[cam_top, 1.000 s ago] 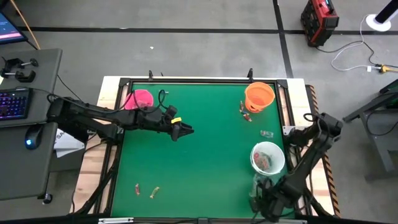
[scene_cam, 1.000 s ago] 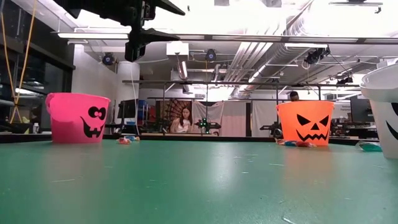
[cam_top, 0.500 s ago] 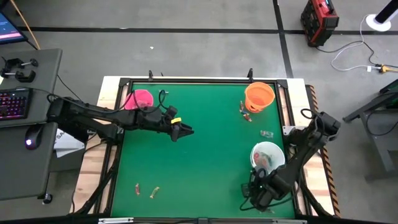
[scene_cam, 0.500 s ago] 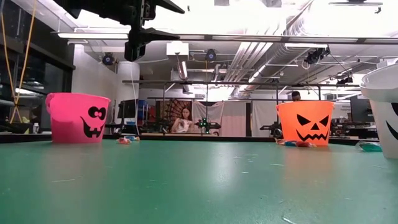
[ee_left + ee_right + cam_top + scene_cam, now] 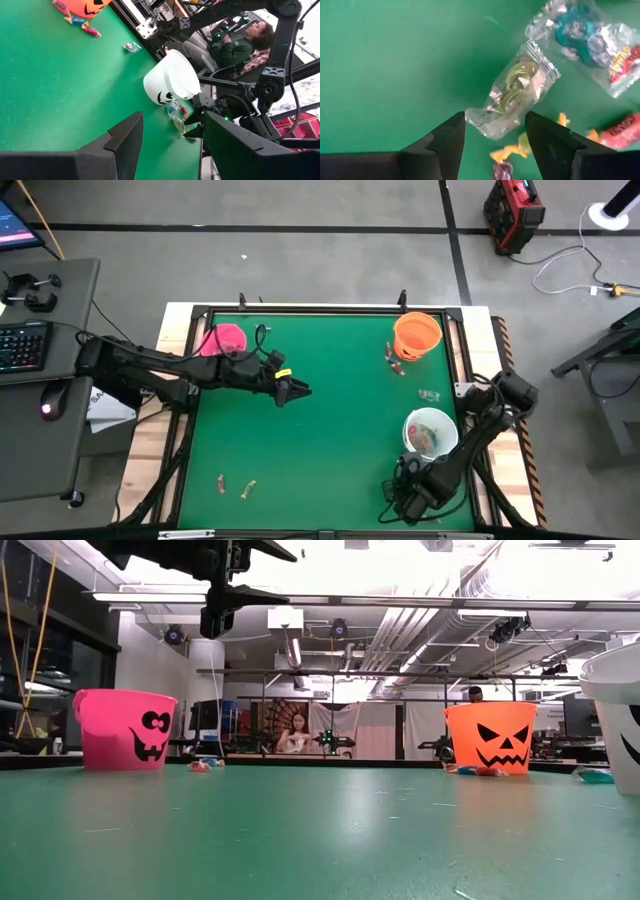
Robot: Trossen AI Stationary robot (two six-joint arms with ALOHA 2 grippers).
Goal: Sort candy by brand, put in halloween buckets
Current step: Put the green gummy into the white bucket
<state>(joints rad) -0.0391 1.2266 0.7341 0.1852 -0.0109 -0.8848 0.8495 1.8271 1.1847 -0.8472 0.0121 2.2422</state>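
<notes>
The right pincer (image 5: 495,145) hangs half open over a clear candy (image 5: 512,97) by the white bucket (image 5: 431,432). Go straight down and pinch its middle. The left pincer (image 5: 297,391) waits, open.

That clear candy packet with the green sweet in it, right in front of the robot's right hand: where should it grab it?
Probably across the middle, where the clear packet bulges over the green sweet. It lies flat on the green table with thin crimped ends, and other sweets crowd one side. The open right hand best comes straight down, one finger on each long edge.
</notes>
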